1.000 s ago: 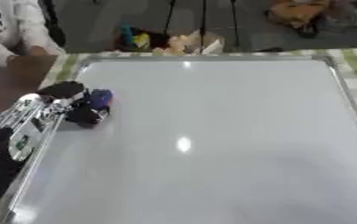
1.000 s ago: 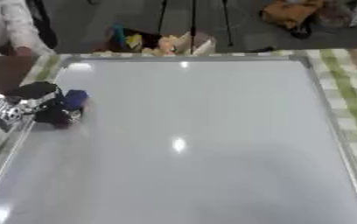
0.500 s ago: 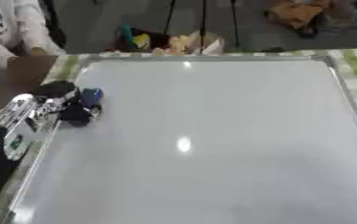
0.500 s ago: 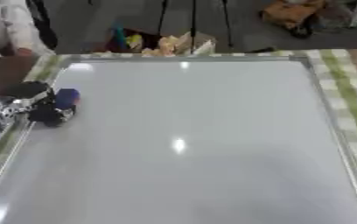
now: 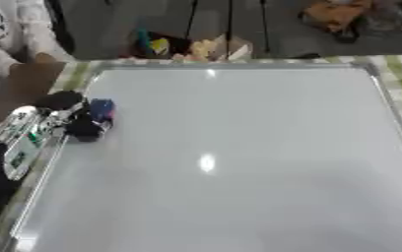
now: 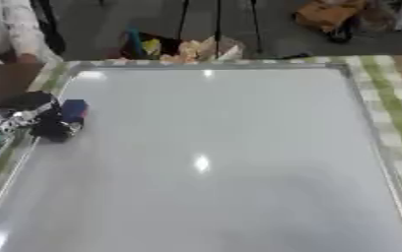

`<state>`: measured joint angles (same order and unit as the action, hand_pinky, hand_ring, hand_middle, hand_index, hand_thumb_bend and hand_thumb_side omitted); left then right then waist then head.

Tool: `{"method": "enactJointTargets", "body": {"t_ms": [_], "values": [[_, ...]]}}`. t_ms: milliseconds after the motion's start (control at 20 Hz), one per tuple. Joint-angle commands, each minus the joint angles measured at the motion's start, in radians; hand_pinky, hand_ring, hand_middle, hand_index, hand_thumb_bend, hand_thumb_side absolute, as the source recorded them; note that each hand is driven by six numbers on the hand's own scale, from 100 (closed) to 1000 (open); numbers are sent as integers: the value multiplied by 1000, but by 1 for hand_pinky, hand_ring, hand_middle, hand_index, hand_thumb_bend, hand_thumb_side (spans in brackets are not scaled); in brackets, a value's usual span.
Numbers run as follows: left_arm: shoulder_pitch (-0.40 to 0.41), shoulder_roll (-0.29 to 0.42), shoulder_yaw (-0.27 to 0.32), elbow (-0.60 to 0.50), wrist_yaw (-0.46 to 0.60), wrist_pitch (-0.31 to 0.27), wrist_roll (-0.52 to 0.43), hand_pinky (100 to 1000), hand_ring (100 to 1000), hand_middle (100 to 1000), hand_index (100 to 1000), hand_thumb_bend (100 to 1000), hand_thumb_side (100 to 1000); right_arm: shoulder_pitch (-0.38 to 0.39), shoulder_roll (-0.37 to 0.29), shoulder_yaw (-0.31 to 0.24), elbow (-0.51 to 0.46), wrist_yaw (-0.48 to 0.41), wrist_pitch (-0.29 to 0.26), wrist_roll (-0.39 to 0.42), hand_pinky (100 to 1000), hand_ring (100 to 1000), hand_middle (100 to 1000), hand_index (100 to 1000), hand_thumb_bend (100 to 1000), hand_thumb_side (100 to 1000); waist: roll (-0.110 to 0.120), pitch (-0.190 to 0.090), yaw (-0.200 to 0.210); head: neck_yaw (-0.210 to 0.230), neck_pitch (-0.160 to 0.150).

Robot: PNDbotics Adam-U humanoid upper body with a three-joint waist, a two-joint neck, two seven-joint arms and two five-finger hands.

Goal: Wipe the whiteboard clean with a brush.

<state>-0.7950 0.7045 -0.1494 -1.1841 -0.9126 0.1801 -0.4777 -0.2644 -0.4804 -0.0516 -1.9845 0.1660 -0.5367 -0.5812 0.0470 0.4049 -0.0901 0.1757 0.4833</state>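
1. The left hand [image 5: 71, 118] shows at the left edge of the frame, its dark fingers curled round a blue brush [image 5: 101, 109].
2. The brush rests on the whiteboard [image 5: 239, 162], near the board's left rim, in the upper left of the frame.
3. One hand shows; the right one appears in neither view.
4. There is one brush and one whiteboard, which fills most of the frame and shows no marks.
5. The board lies on a tabletop with a green checked cloth [image 6: 394, 113], seen along the right edge.
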Motion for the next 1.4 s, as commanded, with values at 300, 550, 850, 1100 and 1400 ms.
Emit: {"method": "enactJointTargets", "body": {"t_ms": [300,550,850,1100,1400], "values": [[4,37,-32,-48,-15,-44,-26,488,496,386,325,228,762,-8,-20,-9,-15,2,3,-1,762,700,537,790,100,824,-1,-21,-3,6,-3],[5,39,-53,-98,-2,-66,-47,486,495,386,326,195,771,-9,-20,-8,-15,1,7,0,763,700,537,791,100,825,0,-21,-2,10,-1],[5,41,-88,-138,-11,-86,-80,494,500,392,330,212,769,-9,-20,-7,-15,-1,7,2,764,700,536,791,100,824,1,-22,-3,14,-3],[6,39,-114,-155,-15,-104,-97,494,500,392,329,211,773,-11,-21,-7,-15,-2,7,2,764,700,536,790,100,824,2,-22,-4,16,-1],[5,39,-124,-173,-7,-107,-105,493,500,391,329,205,774,-12,-23,-7,-15,-3,6,2,765,701,536,790,100,825,2,-22,-2,19,2]]}}
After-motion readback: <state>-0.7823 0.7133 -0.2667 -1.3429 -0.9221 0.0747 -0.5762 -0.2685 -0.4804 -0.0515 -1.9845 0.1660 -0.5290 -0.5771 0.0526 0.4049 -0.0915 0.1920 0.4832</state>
